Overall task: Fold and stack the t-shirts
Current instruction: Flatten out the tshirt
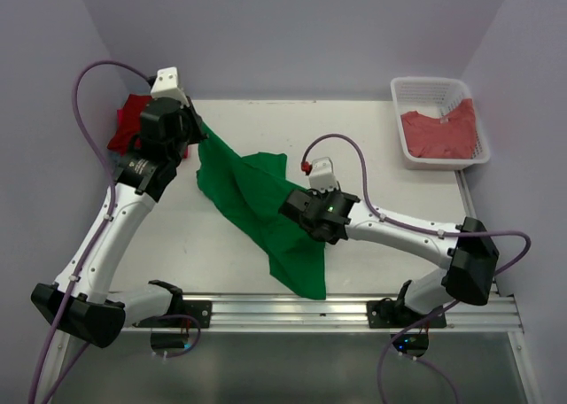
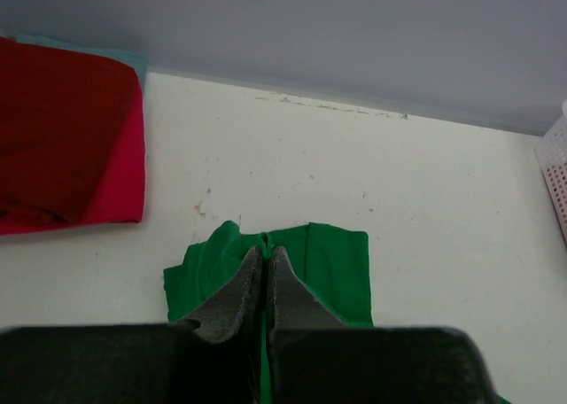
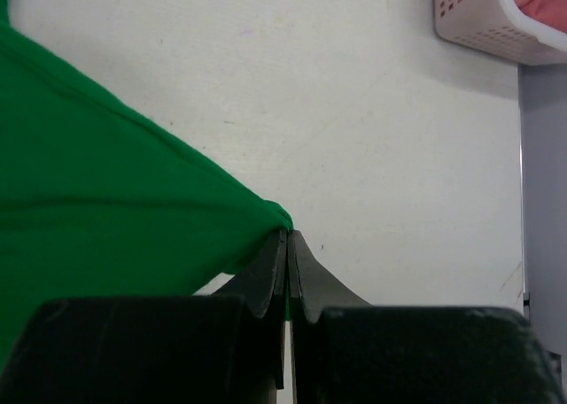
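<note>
Our left jaws, at the upper left of the overhead view, are clenched on one edge of the green t-shirt [image 1: 257, 205], just beside the folded red t-shirts [image 1: 133, 116]. The shirt's long axis slants down-right across the worktop [image 1: 399, 191] to mid-frame, where our right jaws pinch another edge. Each arm holds its own end, so we judge that stretching it taut in the air together comes next.

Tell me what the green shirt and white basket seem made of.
The green t-shirt looks like soft matte knit cloth, probably cotton: it drapes and creases. The basket looks like rigid white moulded plastic, faintly glossy, with lattice holes.
</note>
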You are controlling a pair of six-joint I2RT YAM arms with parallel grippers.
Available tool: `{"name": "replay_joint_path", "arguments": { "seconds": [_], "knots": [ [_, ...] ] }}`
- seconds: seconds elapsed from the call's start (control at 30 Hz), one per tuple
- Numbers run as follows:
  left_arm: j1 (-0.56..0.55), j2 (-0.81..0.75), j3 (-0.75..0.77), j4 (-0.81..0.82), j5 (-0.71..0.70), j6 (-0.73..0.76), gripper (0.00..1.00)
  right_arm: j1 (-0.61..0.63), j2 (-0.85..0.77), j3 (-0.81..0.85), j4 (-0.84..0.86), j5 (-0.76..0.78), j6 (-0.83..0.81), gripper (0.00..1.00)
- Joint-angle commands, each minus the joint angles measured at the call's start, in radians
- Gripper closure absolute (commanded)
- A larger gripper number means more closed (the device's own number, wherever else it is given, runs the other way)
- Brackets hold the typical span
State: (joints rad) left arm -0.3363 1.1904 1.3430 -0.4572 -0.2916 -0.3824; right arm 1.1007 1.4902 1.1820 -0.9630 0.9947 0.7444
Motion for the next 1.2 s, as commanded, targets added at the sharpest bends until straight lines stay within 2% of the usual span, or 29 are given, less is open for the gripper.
{"name": "replay_joint_path", "arguments": {
  "seconds": [0.0, 0.13, 0.17, 0.23, 0.33, 0.53, 0.67, 0.77, 0.9, 0.97, 1.0, 1.07, 1.13, 1.17],
  "knots": [
    [-0.001, -0.017, 0.025, 0.037, 0.015, 0.002, 1.0, -0.094, -0.051, 0.074, 0.033, 0.033, -0.037, 1.0],
    [-0.001, -0.002, 0.062, 0.048, 0.054, 0.031, 1.0, -0.231, -0.085, 0.151, 0.125, 0.022, -0.178, 1.0],
    [-0.001, 0.003, 0.079, 0.066, 0.068, 0.043, 1.0, -0.27, -0.091, 0.186, 0.191, 0.019, -0.221, 1.0],
    [-0.001, 0.015, 0.106, 0.077, 0.077, 0.077, 1.0, -0.298, -0.087, 0.241, 0.24, 0.021, -0.339, 1.0],
    [-0.001, 0.057, 0.208, 0.071, 0.086, 0.114, 1.0, -0.341, -0.022, 0.458, 0.279, 0.01, -0.479, 1.0],
    [-0.001, 0.192, 0.51, -0.006, 0.086, 0.177, 1.0, -0.377, 0.113, 0.816, 0.285, 0.004, -0.684, 1.0],
    [-0.001, 0.287, 0.747, -0.061, 0.071, 0.224, 1.0, -0.384, 0.128, 0.921, 0.377, 0.042, -0.827, 1.0],
    [-0.001, 0.33, 0.853, -0.066, 0.036, 0.258, 1.0, -0.386, 0.102, 0.915, 0.46, 0.064, -0.939, 1.0],
    [-0.001, 0.252, 0.852, -0.018, 0.052, 0.295, 1.0, -0.386, -0.009, 0.86, 0.599, 0.039, -1.042, 1.0],
    [-0.001, 0.172, 0.747, 0.059, 0.094, 0.309, 1.0, -0.383, -0.083, 0.752, 0.715, -0.02, -1.074, 1.0],
    [-0.003, 0.073, 0.699, 0.09, 0.115, 0.309, 1.0, -0.383, -0.167, 0.708, 0.749, -0.053, -1.099, 1.0],
    [-0.003, -0.041, 0.537, 0.206, 0.178, 0.33, 1.0, -0.38, -0.258, 0.571, 0.849, -0.186, -1.12, 1.0],
    [-0.003, -0.191, 0.457, 0.262, 0.224, 0.335, 1.0, -0.378, -0.414, 0.466, 0.93, -0.284, -1.151, 1.0],
    [-0.001, -0.23, 0.417, 0.285, 0.255, 0.335, 1.0, -0.372, -0.473, 0.358, 1.049, -0.362, -1.157, 1.0]
  ]
}}
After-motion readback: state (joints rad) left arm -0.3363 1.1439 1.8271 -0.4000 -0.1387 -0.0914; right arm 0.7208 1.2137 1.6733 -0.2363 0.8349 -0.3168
